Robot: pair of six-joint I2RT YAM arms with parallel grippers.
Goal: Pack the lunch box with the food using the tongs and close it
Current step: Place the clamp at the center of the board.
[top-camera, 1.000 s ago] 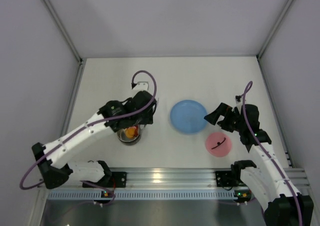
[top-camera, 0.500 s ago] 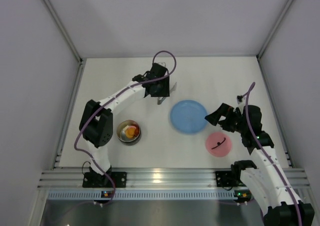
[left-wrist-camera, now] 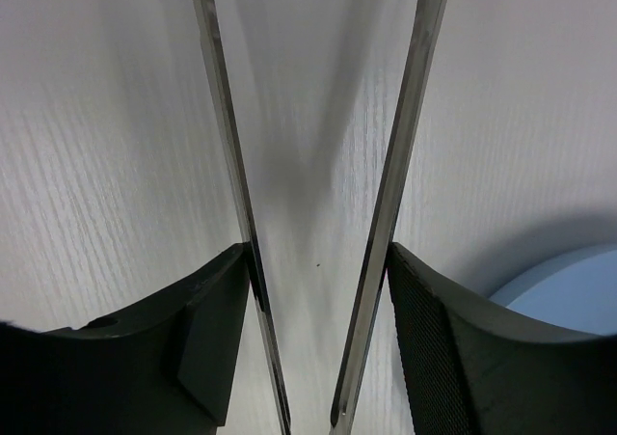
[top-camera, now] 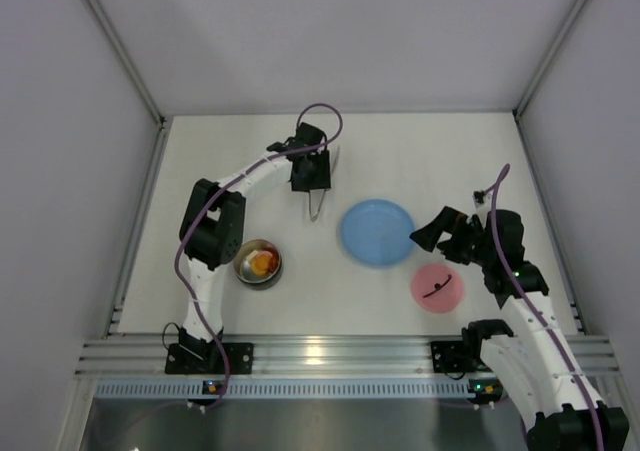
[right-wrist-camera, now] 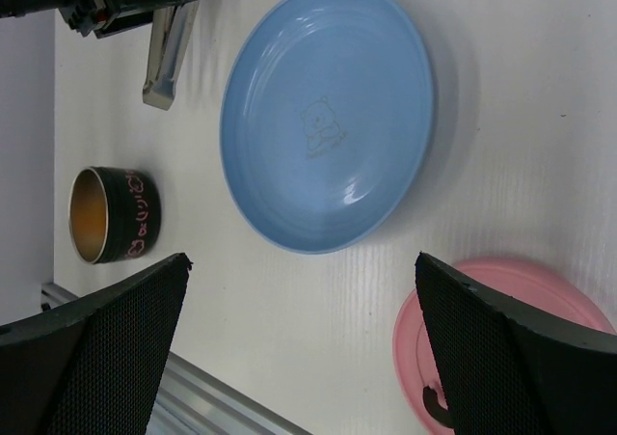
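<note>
The silver tongs point(top-camera: 317, 201) point toward me above the far middle of the table, left of the blue plate. My left gripper point(top-camera: 311, 174) holds them. In the left wrist view its fingers point(left-wrist-camera: 207, 319) press from outside on the two spread arms of the tongs point(left-wrist-camera: 395, 165). The steel lunch box point(top-camera: 243, 269) stands near the front left with orange food point(top-camera: 262, 263) inside. Its pink lid point(top-camera: 436, 288) with a black strap lies at the front right. My right gripper point(top-camera: 428, 233) hovers open between plate and lid, holding nothing.
The blue plate point(top-camera: 377, 233) sits bare in the middle of the table; the right wrist view shows a bear drawn on the plate point(right-wrist-camera: 328, 117). The same view shows the lunch box point(right-wrist-camera: 108, 213), the tongs point(right-wrist-camera: 172, 40) and the lid point(right-wrist-camera: 413, 358). White walls enclose the table.
My left arm swung from above the lunch box to the far middle of the table with the tongs. Its jaws and the tong arms have spread wider. The right arm stayed put.
</note>
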